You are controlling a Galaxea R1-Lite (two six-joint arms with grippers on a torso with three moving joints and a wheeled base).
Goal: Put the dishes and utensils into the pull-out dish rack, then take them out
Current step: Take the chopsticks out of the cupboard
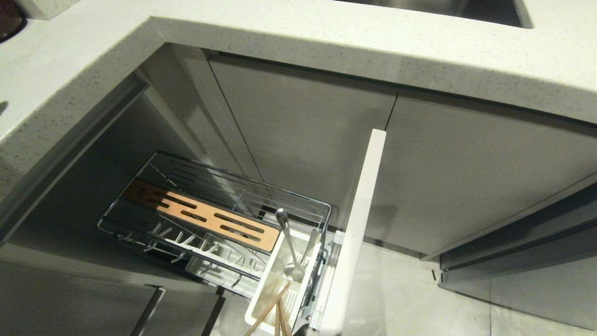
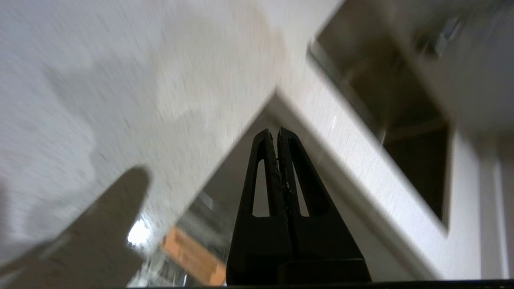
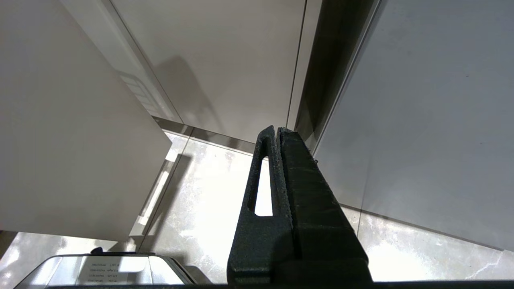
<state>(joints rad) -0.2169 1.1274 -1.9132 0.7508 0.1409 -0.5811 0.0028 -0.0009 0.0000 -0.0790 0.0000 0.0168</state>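
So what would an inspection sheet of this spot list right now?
Surface: pale speckled counter, wrapping a corner above the cabinets.
Job's things: rack pulled out; metal utensil and chopsticks stand in the white caddy; wooden strip empty; no plate or bowl seen.
Clutter: a dark reddish round object on the counter, partly in view.
Grippers: left gripper shut, empty, near the counter's corner; right gripper shut, empty, over the floor.
Cables: nothing seen.
Surroundings: grey cabinet doors, tiled floor, sink at the counter's far edge.

Dim cabinet, floor glare, left-wrist motion blur
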